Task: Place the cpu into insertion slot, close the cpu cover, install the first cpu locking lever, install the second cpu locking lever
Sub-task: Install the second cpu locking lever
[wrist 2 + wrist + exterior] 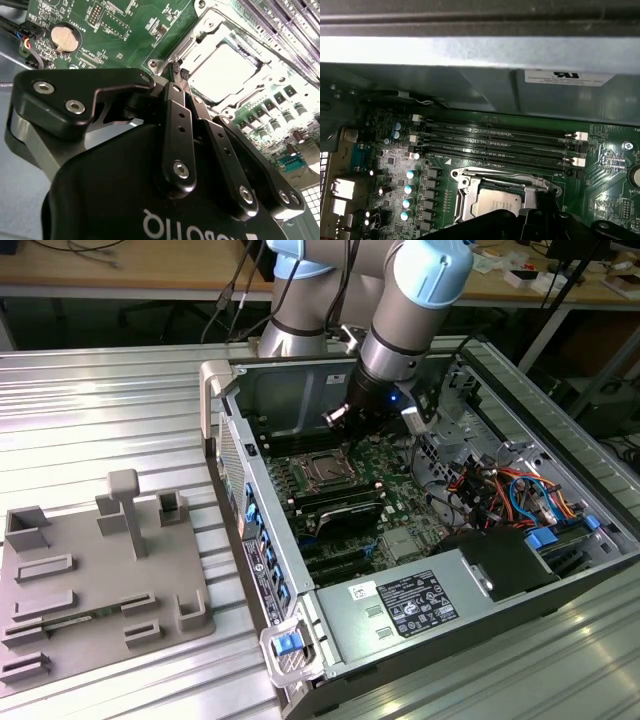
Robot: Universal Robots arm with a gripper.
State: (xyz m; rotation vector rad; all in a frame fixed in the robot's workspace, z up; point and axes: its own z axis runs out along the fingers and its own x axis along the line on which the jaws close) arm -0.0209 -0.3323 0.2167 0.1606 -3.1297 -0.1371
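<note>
Nearest the lens in the second wrist view, filling the lower half of the frame, is the gripper (181,73); its two slim fingers (176,117) are pressed together with nothing between them, their ridged tips hovering at the near corner of the insertion slot (231,70), upper right of centre. The cpu (225,70) already lies in the slot, its pale top showing through the hollow of the cpu cover (197,37), which appears to be folded down flat around it. Judging by this, the work has reached the locking levers, and a thin wire lever is best pushed with the closed tips kept low and steady so they cannot slip onto the green motherboard (125,25). Farther off, in the first wrist view, the long black memory slots (495,142) cross mid-frame.
</note>
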